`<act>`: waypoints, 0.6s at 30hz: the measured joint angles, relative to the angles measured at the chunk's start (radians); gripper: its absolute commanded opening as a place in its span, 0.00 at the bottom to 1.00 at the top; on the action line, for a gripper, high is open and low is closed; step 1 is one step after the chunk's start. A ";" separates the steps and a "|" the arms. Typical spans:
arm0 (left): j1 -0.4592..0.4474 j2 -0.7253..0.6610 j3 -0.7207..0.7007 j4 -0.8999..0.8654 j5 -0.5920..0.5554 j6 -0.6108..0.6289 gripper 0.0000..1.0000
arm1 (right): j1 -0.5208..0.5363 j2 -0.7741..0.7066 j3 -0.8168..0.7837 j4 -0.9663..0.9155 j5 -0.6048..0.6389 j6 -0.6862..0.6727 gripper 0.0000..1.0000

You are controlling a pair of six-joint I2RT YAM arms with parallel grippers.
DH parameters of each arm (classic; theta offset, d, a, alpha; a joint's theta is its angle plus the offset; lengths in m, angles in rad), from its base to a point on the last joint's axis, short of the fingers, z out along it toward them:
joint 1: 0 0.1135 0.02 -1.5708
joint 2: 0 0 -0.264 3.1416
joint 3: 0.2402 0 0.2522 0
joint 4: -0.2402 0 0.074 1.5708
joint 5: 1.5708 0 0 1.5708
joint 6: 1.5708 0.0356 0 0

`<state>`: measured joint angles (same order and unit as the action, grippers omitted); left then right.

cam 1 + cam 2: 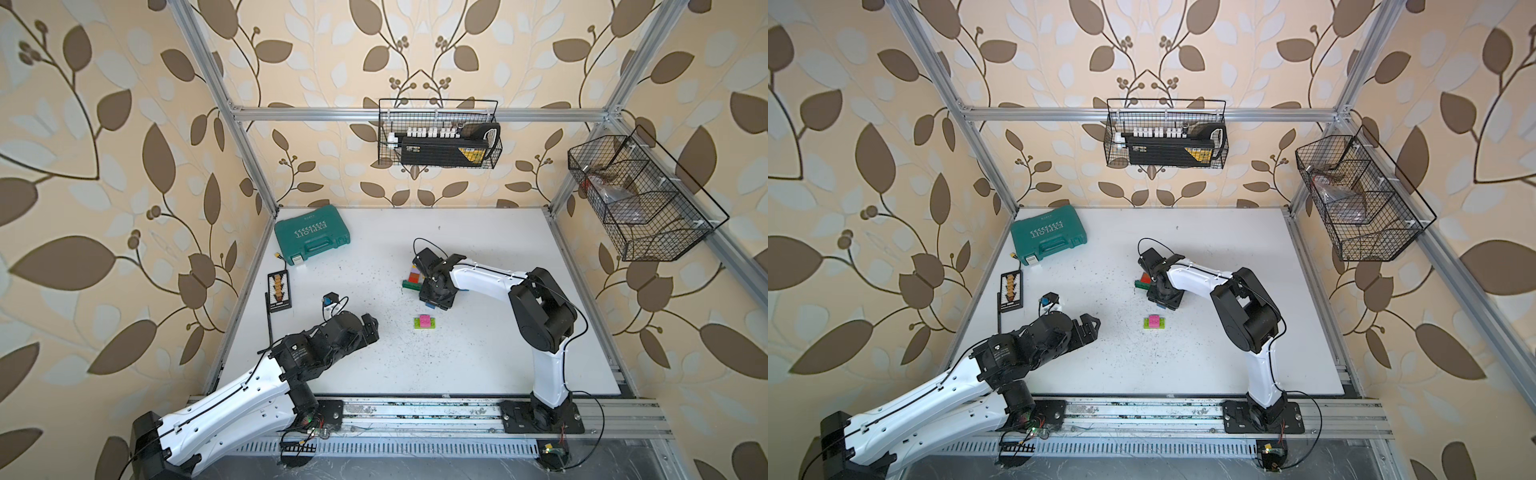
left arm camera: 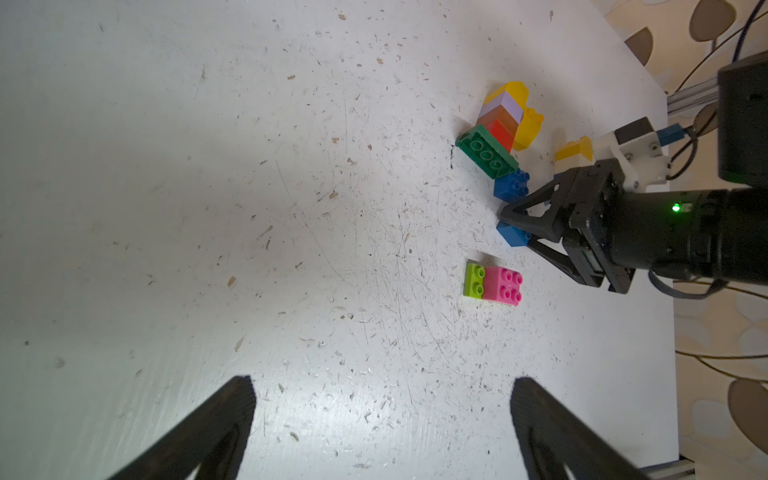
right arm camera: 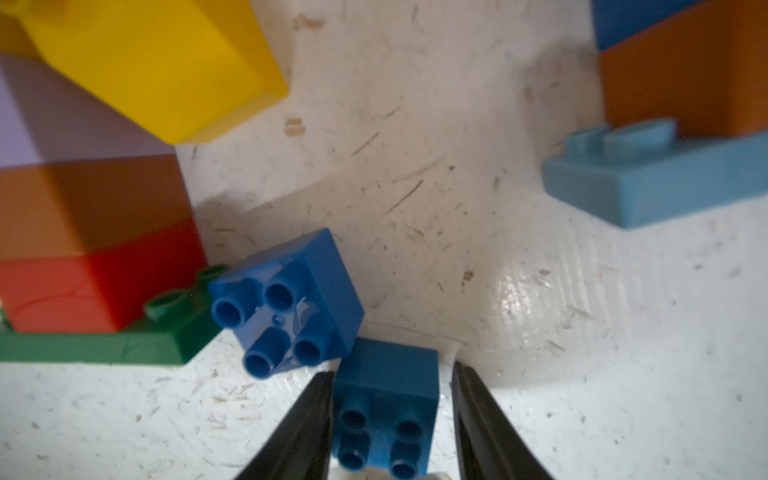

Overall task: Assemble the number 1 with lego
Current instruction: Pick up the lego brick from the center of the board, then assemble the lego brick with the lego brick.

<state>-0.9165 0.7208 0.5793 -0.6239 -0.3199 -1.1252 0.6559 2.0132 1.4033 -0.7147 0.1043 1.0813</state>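
**Right jaws straddle a blue brick at mid-table**

The right gripper (image 3: pixel 392 370) points down over the middle of the white table (image 1: pixel 498 332). Its fingers (image 3: pixel 307 428) stand either side of a square blue brick (image 3: pixel 386 395) that sits studs-up on the surface. One finger lies against the brick's side, while a thin strip of table shows beside the other. The jaws are therefore partly spread around the brick and not yet pinching it.

A second blue brick (image 3: pixel 286 303), tilted, sits just beside the first and touches the end of a green oblong brick (image 3: pixel 95 349). From that green brick a stack (image 1: pixel 414 275) runs through a red brick (image 3: pixel 83 291), a brown brick (image 3: pixel 83 199) and a lilac brick (image 3: pixel 41 124), with a yellow brick (image 3: pixel 158 62) at the end. I cannot tell whether the stack stands or lies on its side. In both top views it shows just left of the right gripper.

A pale blue oblong brick (image 3: pixel 648 187) carrying an orange brick (image 3: pixel 685 83) lies apart from the stack. On the near side, clear of this cluster, a pink square brick (image 1: pixel 424 319) sits on a lime oblong brick (image 2: pixel 473 280).

The left gripper (image 2: pixel 382 380), jaws spread wide and holding nothing, hovers over the left part of the table, well apart from the bricks. A teal tool case (image 1: pixel 311 235) lies in the far left corner
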 measured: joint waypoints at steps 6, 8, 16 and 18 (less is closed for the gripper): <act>0.000 0.003 0.000 0.005 0.000 0.002 0.99 | 0.000 -0.008 -0.008 -0.013 0.022 -0.002 0.36; 0.000 0.007 0.000 0.005 0.000 0.002 0.99 | 0.000 -0.013 -0.014 -0.017 0.027 -0.002 0.27; 0.000 0.008 0.000 0.005 0.005 0.001 0.99 | 0.020 -0.091 -0.043 -0.048 0.039 -0.008 0.15; 0.000 0.007 0.000 0.005 0.008 0.000 0.99 | 0.040 -0.119 -0.043 -0.059 0.046 -0.008 0.14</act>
<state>-0.9161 0.7280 0.5797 -0.6193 -0.3122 -1.1252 0.6956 1.8938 1.3605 -0.7734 0.1501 1.0733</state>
